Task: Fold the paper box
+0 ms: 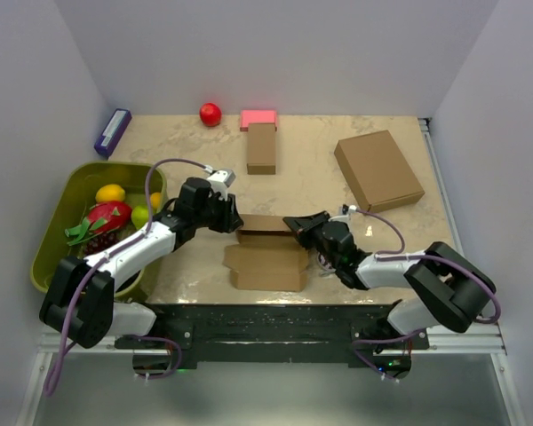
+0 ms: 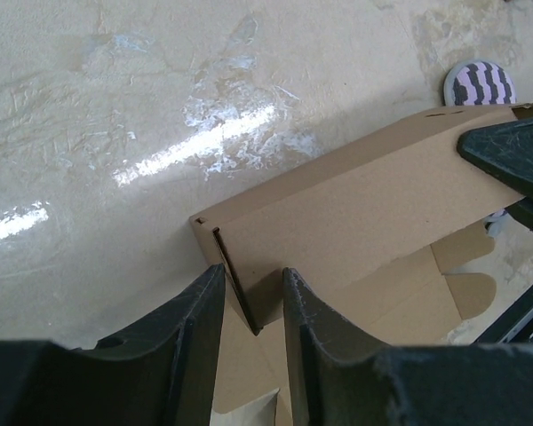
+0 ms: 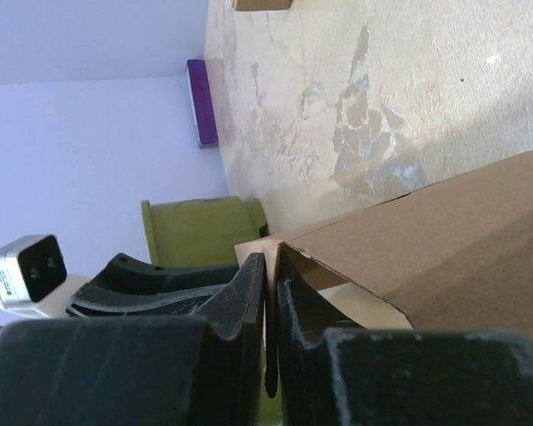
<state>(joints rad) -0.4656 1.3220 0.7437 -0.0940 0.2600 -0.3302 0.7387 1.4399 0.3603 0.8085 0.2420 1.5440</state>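
Note:
The paper box [image 1: 266,256] is a brown die-cut cardboard piece lying near the front middle of the table, its back wall folded up and its front flaps flat. My left gripper [image 1: 234,221] is at the box's left back corner. In the left wrist view its fingers [image 2: 200,311] stand apart around the corner of the upright wall [image 2: 338,222], so the gripper [image 2: 253,282] is open. My right gripper [image 1: 295,225] is at the right back corner. In the right wrist view it [image 3: 271,266] is shut on a thin edge of the box's wall [image 3: 444,240].
A green bin [image 1: 62,191] with fruit stands at the left, close to the left arm. A narrow brown box [image 1: 261,147], a pink block [image 1: 258,117] and a red ball [image 1: 210,113] lie at the back. A larger brown box [image 1: 378,169] lies back right, and a purple item [image 1: 112,131] back left.

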